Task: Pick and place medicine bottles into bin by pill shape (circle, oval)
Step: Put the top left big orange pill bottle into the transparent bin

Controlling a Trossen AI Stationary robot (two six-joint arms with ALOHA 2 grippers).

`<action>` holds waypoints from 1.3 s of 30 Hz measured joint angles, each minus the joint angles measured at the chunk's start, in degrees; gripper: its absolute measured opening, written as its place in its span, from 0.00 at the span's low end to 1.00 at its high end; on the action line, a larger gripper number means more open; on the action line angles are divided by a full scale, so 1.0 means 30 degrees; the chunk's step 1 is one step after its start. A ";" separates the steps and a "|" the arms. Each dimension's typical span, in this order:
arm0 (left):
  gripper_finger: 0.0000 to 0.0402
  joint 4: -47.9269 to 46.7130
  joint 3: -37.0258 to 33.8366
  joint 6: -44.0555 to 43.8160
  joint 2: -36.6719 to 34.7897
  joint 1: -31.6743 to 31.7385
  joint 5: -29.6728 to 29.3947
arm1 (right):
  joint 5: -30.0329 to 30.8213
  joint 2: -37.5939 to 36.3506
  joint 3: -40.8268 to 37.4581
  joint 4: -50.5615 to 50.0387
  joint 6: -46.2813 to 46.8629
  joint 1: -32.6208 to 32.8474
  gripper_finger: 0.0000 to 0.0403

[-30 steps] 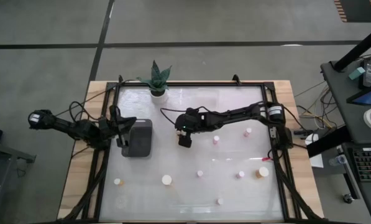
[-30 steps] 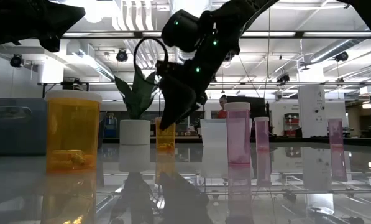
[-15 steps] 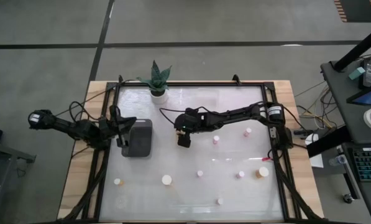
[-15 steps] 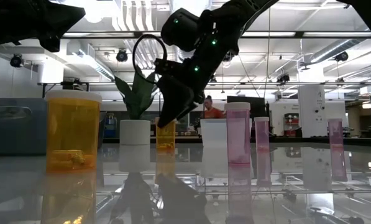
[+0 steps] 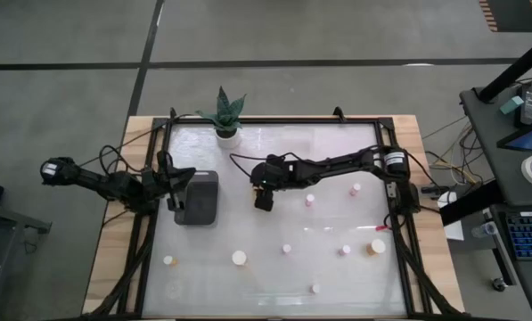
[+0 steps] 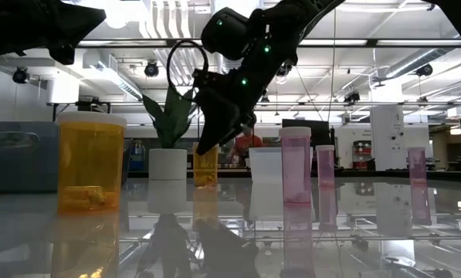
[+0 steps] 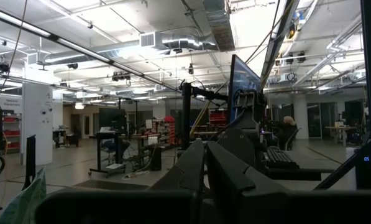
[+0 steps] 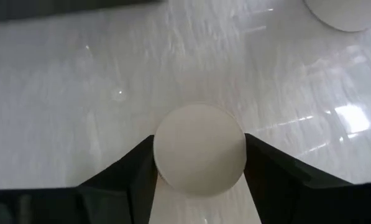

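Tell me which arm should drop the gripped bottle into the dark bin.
Right. The right claw is shut on a white-capped bottle, a short way from the dark bin. The left claw waits beside that bin.

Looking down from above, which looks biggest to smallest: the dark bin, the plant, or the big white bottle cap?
1. dark bin
2. plant, counting its spread leaves
3. big white bottle cap, clearly the smallest

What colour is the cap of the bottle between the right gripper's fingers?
White cap, seen best in the right wrist view.
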 joint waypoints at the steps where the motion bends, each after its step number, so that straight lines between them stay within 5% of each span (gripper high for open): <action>1: 0.01 0.0000 0.0000 -0.0002 0.0000 0.0001 0.0000 | 0.0007 -0.0221 0.0000 0.0013 0.0128 0.0000 0.50; 17: 0.01 0.0000 -0.0007 -0.0010 0.0000 0.0003 -0.0007 | 0.0401 -0.4382 0.0000 -0.1341 0.1965 -0.2421 0.50; 21: 0.01 0.0000 -0.0002 -0.0010 0.0000 -0.0001 -0.0007 | 0.2227 -0.5039 0.0000 -0.2975 0.3619 -0.3704 0.50; 39: 0.01 -0.0010 -0.0001 -0.0017 0.0135 -0.0005 0.0000 | 0.4457 -0.4094 -0.0113 -0.5466 0.7979 -0.6986 0.50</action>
